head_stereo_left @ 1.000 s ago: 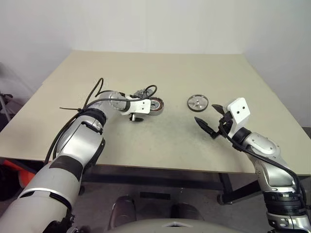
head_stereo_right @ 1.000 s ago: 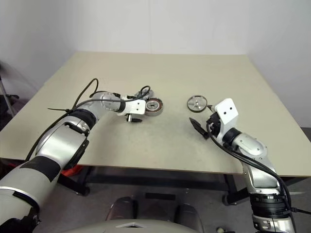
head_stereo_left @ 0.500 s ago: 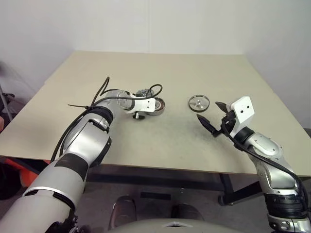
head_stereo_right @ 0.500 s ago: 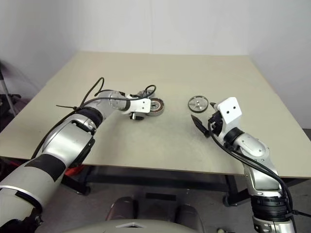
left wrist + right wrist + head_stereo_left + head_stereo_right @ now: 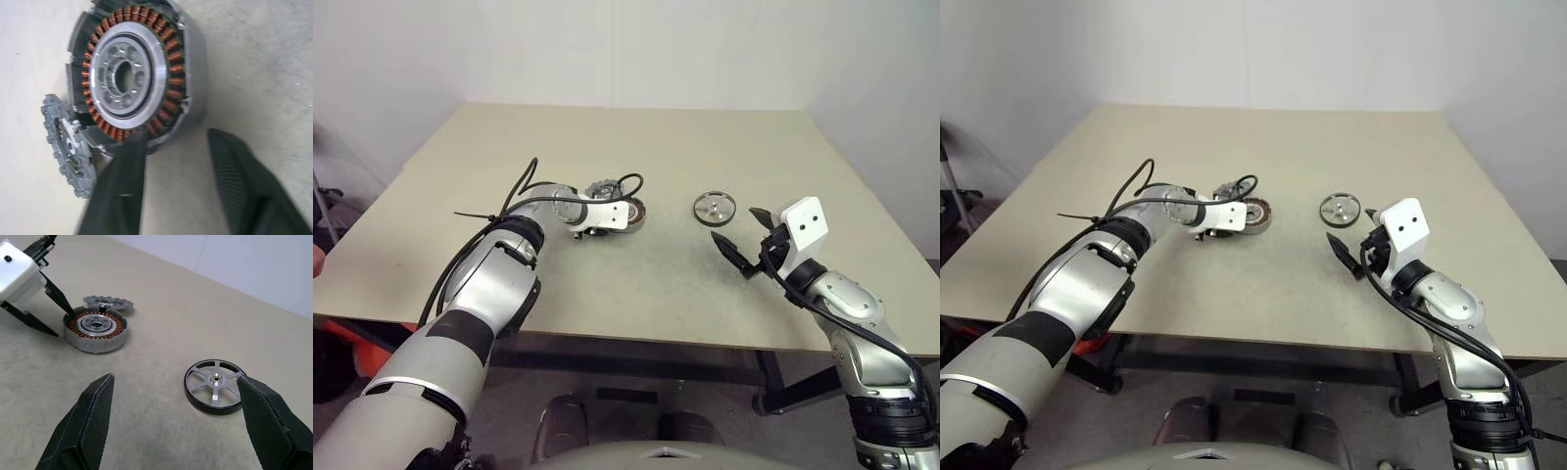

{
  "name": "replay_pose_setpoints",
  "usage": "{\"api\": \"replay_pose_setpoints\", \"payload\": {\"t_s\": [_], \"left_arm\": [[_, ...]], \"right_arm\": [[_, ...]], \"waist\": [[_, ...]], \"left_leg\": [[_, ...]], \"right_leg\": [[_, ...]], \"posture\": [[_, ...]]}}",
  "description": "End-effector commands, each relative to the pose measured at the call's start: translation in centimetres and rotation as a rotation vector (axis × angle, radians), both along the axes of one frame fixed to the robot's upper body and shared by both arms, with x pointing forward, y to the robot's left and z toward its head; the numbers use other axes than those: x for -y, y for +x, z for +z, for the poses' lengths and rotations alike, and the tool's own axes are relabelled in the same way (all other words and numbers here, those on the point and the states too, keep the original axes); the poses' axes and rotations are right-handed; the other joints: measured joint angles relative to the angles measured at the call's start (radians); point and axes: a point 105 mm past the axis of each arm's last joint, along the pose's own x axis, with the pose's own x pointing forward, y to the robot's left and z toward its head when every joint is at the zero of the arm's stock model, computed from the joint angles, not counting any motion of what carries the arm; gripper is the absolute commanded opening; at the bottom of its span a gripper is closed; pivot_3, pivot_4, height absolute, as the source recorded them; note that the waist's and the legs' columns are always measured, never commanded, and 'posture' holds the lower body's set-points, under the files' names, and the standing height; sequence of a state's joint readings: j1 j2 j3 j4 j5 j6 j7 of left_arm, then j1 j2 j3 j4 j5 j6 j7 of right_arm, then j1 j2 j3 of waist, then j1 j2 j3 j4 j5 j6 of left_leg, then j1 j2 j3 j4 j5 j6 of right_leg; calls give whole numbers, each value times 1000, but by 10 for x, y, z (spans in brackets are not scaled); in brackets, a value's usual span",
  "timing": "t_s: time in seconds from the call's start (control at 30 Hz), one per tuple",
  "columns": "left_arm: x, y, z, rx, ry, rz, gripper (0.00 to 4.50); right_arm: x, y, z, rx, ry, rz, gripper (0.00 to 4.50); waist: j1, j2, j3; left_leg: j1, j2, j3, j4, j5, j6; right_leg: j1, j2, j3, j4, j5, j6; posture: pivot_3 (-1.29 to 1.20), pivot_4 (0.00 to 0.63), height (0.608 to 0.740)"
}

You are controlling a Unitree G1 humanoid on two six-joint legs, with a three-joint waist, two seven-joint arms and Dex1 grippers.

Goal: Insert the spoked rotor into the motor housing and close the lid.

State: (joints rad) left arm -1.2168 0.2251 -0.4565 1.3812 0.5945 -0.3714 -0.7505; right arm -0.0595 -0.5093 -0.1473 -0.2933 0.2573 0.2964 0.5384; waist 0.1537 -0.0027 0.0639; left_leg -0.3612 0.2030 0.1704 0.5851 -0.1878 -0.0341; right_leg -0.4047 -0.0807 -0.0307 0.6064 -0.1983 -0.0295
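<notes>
On the counter (image 5: 705, 147) the motor housing (image 5: 95, 329) sits with the lid (image 5: 108, 301) just behind it and the spoked rotor (image 5: 215, 386) well apart. The left gripper (image 5: 171, 142) straddles the housing's wall, jaws apart, not yet clamped. The right gripper (image 5: 176, 431) hangs near the rotor, jaws wide apart. A glancing pinch on that rim could tip the housing or shove it into the lid.

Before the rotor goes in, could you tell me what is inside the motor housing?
Inside the motor housing: a circle of copper coils around a silver ring with a hollow centre. One left gripper finger covers part of its rim.
</notes>
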Motion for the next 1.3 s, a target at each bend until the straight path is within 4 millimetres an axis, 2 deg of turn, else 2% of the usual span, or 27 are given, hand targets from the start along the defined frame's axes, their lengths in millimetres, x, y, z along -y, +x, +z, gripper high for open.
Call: {"api": "replay_pose_setpoints", "payload": {"t_s": [0.03,0.1,0.63,0.9,1.07,1.3], "left_arm": [[3,-5,-4,-34,31,-41,688],[2,-6,-4,-40,48,-54,105],[11,-9,10,-47,51,-128,48],[39,-26,32,-79,25,-351,48],[63,-42,43,-57,26,-529,48],[87,-57,46,10,85,-700,48]], "right_arm": [[0,-2,20,77,5,-7,4500],[1,-2,20,79,4,-11,4500],[3,-2,18,81,1,-32,4500],[1,0,17,76,4,-24,4500],[1,-1,16,76,4,-26,4500],[5,-7,15,79,1,-51,4500]], "waist": [[0,0,0],[1,0,0],[0,0,0],[1,0,0],[1,0,0],[1,0,0]], "left_leg": [[1,-1,0,-1,0,0],[2,-3,0,-3,0,0],[1,-11,0,-5,-3,5],[-3,-12,0,-5,-5,8],[-4,-13,0,-4,-5,9],[-4,-12,0,-4,-5,9]], "right_leg": [[0,0,0,0,0,0],[1,-2,0,0,0,0],[1,-11,0,-1,-3,5],[0,-12,0,-2,-4,7],[-1,-13,0,-2,-4,7],[-1,-13,0,-1,-4,7]], "posture": [[0,0,740],[0,0,740],[0,0,740],[0,0,740],[0,0,740],[0,0,740]]}}
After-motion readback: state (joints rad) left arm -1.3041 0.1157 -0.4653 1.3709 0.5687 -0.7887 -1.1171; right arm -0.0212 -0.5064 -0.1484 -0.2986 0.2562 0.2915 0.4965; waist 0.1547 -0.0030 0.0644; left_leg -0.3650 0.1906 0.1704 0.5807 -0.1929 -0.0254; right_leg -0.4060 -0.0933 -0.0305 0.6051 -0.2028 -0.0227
